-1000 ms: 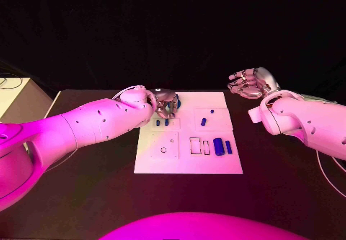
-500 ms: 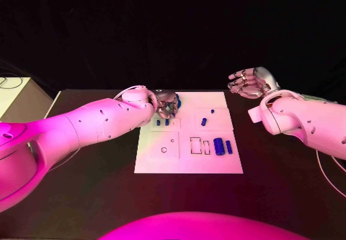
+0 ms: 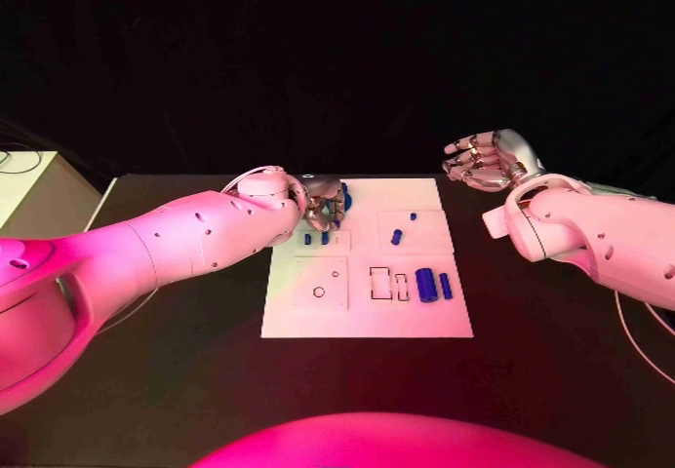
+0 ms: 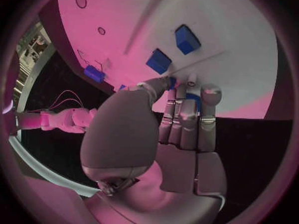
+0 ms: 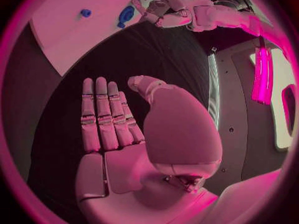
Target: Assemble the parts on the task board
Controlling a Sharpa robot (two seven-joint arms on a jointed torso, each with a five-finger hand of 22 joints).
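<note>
The white task board [image 3: 366,312] lies mid-table. My left hand [image 3: 324,200] is at its far left corner, thumb and fingertips pinching a small blue piece beside a round blue part [image 3: 344,195]. From the left wrist, blue shows between the fingertips [image 4: 194,102] of that hand [image 4: 181,134], close to two small blue blocks [image 4: 187,39] standing in the board [image 4: 206,10]. Those blocks [image 3: 317,237], a short blue peg [image 3: 398,235] and two blue cylinders [image 3: 435,285] stay on the board. My right hand [image 3: 486,161] hovers right of the board, holding nothing; the right wrist view shows its fingers [image 5: 102,114] straight and thumb apart.
Two empty rectangular outlines [image 3: 388,284] and a small ring mark [image 3: 319,292] lie on the board's near half. A pale cabinet [image 3: 28,190] stands off the table's left end. Dark bare table [image 3: 563,341] surrounds the board.
My left hand has stayed in place, the small blue piece with it. The right hand has barely moved.
</note>
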